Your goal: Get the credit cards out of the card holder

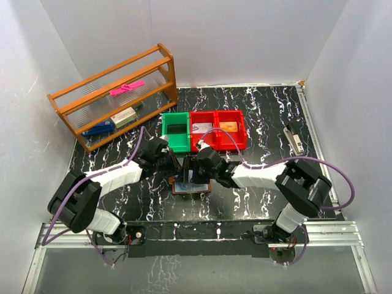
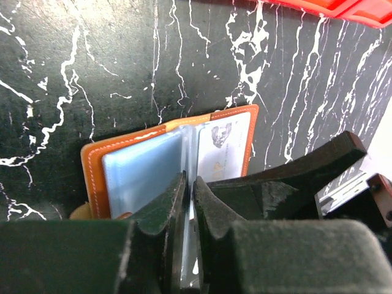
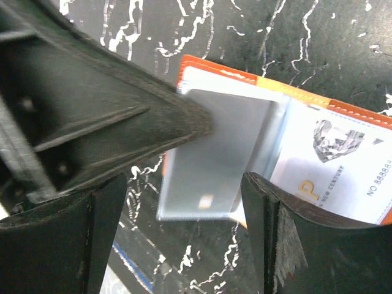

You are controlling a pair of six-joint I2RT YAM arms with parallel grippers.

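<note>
Orange-brown leather rims the holder [image 2: 92,177], which lies open on the black marbled table [image 2: 73,73]. In the top view it sits at the centre, under both wrists. In the left wrist view its left half shows a pale blue sleeve [image 2: 144,174]. The right half holds a printed card [image 2: 223,147] with a diamond picture.

The left gripper [image 2: 188,184] is clenched. Its two fingers stand almost together at the bottom centre of its own view, with a thin pale edge pinched between them. In the right wrist view it shows as a dark wedge from the upper left, its tip on the left edge of a grey card [image 3: 214,159]. That card lies tilted, with its upper part over the holder. Its lower end, which bears a small chip mark, sticks out past the rim over the table.

The right gripper [image 3: 184,184] is released, jaws wide apart, with one finger at the lower left and one at the lower right of its view. The grey card's lower end lies between them, and neither finger visibly touches it.

Above the holder in the top view stand a green bin [image 1: 165,131] and, touching it on the right, two red bins [image 1: 215,114]. The left red bin holds a pale card [image 1: 202,128] and the right one an orange card [image 1: 228,127]. A wooden shelf [image 1: 110,104] fills the upper left.
</note>
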